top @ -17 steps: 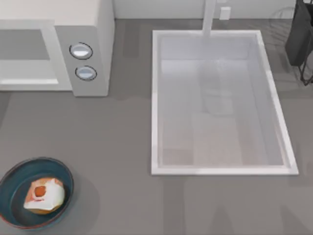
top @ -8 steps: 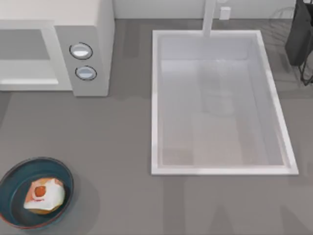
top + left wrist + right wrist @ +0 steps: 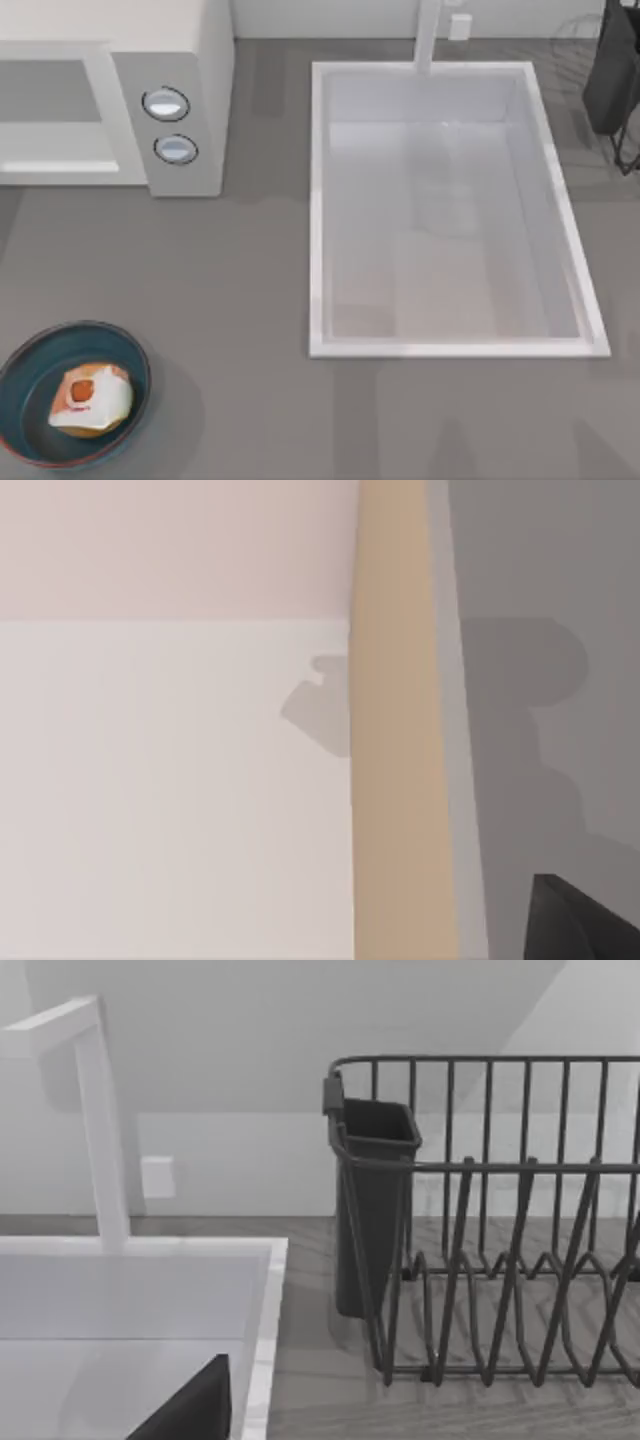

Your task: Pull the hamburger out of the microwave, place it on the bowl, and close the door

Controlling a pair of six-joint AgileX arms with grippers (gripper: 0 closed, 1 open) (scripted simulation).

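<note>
The hamburger [image 3: 92,398] lies inside the bowl [image 3: 30,362] at the table's front left, a pale lump with an orange-red patch. The microwave [image 3: 190,60] stands at the back left, its two silver dials [image 3: 166,104] facing the table. The door [image 3: 105,110] stands open, the microwave's greyish inside [image 3: 50,90] showing. A dark part of my left gripper [image 3: 590,920] shows in the left wrist view, close to a pale flat surface and a tan strip. A dark part of my right gripper [image 3: 195,1410] hangs over the sink's far end.
A large white sink basin [image 3: 318,200] fills the middle and right of the table, with a white faucet [image 3: 428,35] at its back. A dark wire dish rack [image 3: 500,1260] with a cutlery cup [image 3: 372,1200] stands at the back right. Bare grey counter lies between bowl and sink.
</note>
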